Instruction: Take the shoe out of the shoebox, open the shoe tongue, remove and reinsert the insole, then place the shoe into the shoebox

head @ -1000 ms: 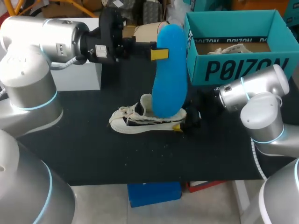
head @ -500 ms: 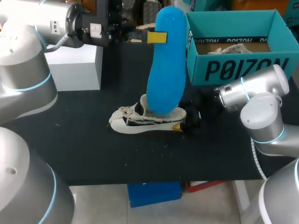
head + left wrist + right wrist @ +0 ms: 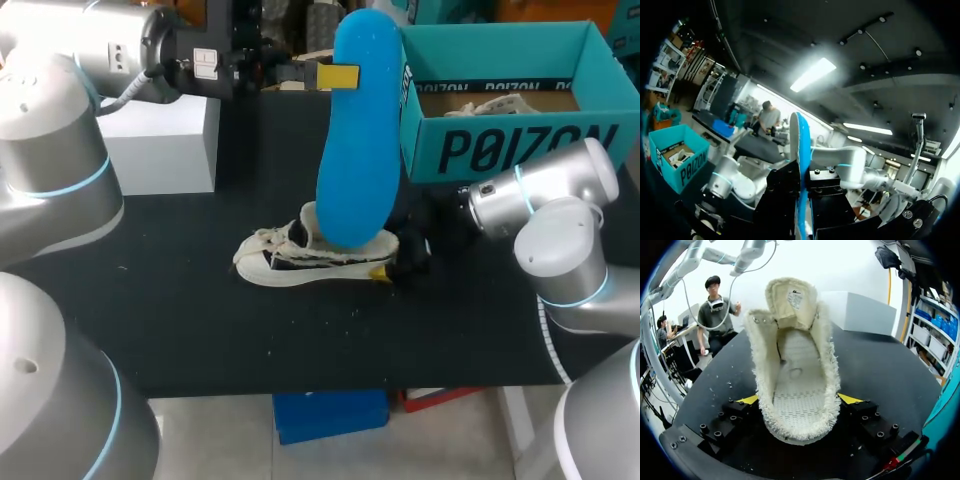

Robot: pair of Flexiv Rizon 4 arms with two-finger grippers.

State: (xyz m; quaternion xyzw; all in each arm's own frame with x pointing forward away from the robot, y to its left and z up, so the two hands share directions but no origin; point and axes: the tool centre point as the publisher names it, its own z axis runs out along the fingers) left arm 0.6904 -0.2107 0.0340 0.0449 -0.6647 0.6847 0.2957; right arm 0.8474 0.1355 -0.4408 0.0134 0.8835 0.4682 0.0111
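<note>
Insole [image 3: 358, 130] hid the mid part of the shoe [image 3: 275, 262] and the far finger of the left gripper [image 3: 345, 77], upper centre. Right gripper's far finger was hidden behind the shoe, one yellow tip showing. Shoebox [image 3: 500, 150] was cut off at upper right, contents too small to tell. Right wrist view: tongue [image 3: 791, 297] hid the toe.

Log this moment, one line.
left tool: holds blue insole upright, out of shoe | right tool: clamps shoe heel on table

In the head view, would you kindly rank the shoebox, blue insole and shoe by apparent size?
1. shoebox
2. blue insole, held up nearer the camera, so this rank is unsure
3. shoe
</note>
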